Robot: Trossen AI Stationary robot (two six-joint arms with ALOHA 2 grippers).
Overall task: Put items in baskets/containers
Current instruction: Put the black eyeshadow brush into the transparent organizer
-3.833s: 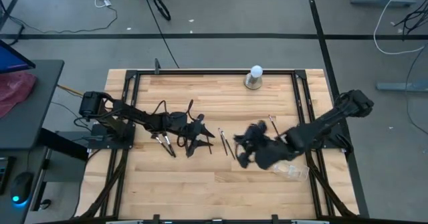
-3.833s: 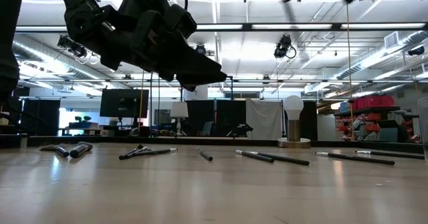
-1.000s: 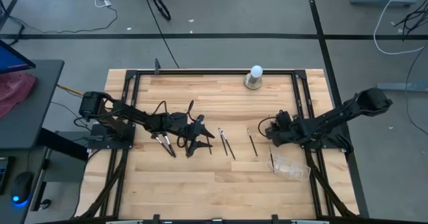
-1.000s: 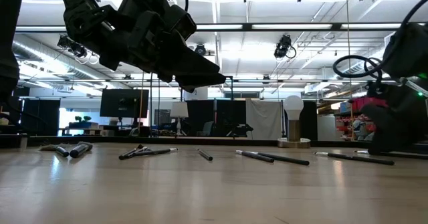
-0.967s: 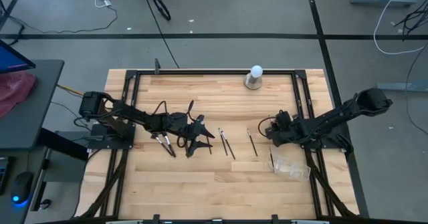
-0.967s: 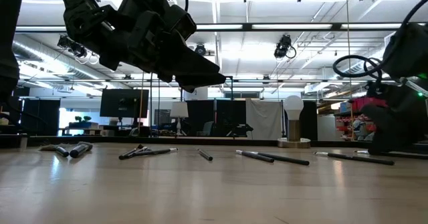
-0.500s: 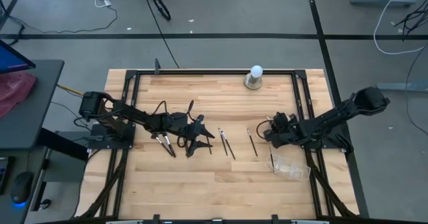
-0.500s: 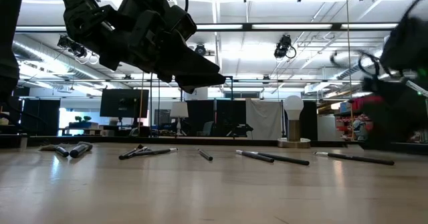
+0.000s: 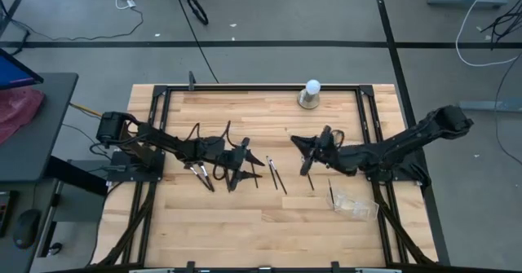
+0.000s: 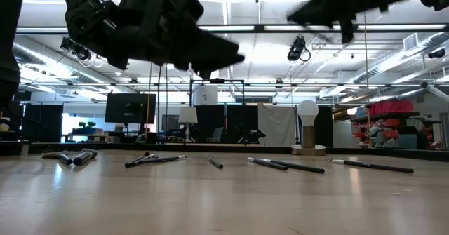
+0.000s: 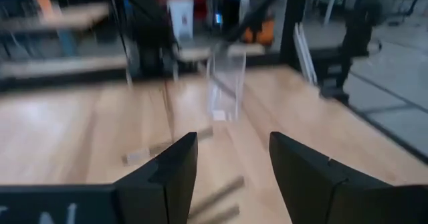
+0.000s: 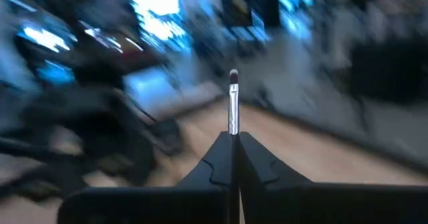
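Several thin dark makeup brushes lie flat on the wooden table; one pair is at mid-table, one is right of it, and others are by the left arm. The clear organiser lies near the right edge and also shows in the left wrist view. My right gripper is high over the table's middle, shut on a thin brush. My left gripper hovers open and empty above the left brushes. My right gripper pinches the thin brush's handle between its two shut fingers. The fingers lie along the brush, whose bristle tip sticks out ahead of the fingertips. The brush is lifted clear of the table. How far back it reaches between the fingers does not show.
A white ball on a round metal base stands at the table's far edge. A black frame runs around the tabletop. More brushes lie across the table in the low view. Bare wood lies toward the near edge.
My right gripper has gone from near the table's right edge toward the left, to over the middle, and has risen well above the table. It now carries a thin brush ahead of its shut fingers.
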